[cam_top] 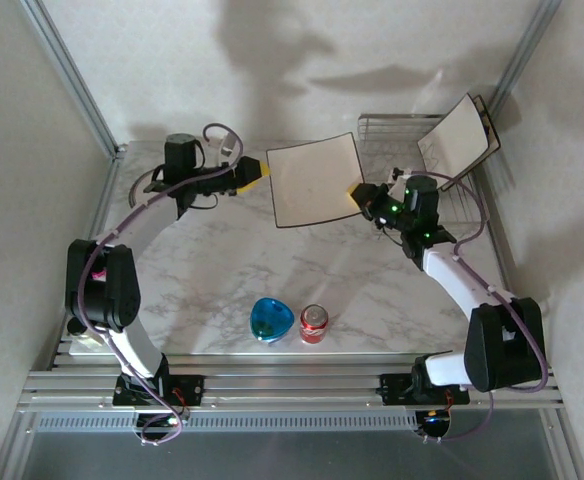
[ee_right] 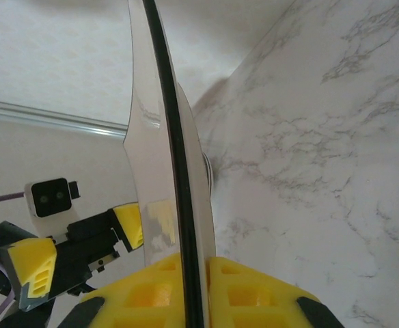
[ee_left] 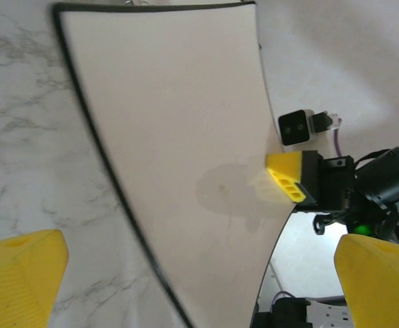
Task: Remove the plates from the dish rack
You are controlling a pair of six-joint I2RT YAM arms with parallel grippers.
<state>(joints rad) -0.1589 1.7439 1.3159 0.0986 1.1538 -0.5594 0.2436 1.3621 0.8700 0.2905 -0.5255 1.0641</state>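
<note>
A square cream plate (cam_top: 315,180) with a dark rim hangs tilted above the marble table. My right gripper (cam_top: 357,195) is shut on its right edge; in the right wrist view the plate (ee_right: 167,137) runs edge-on up from between the yellow fingers (ee_right: 152,290). My left gripper (cam_top: 258,172) stands open at the plate's left edge, without a grip on it. In the left wrist view the plate (ee_left: 186,150) faces the camera, and the left fingers (ee_left: 22,273) sit far apart at the bottom corners. Another square plate (cam_top: 459,135) leans in the dish rack (cam_top: 382,140) at the back right.
A glossy blue bowl (cam_top: 271,320) and a red can (cam_top: 314,323) stand near the table's front edge, between the arm bases. Walls close the table in on the left, back and right.
</note>
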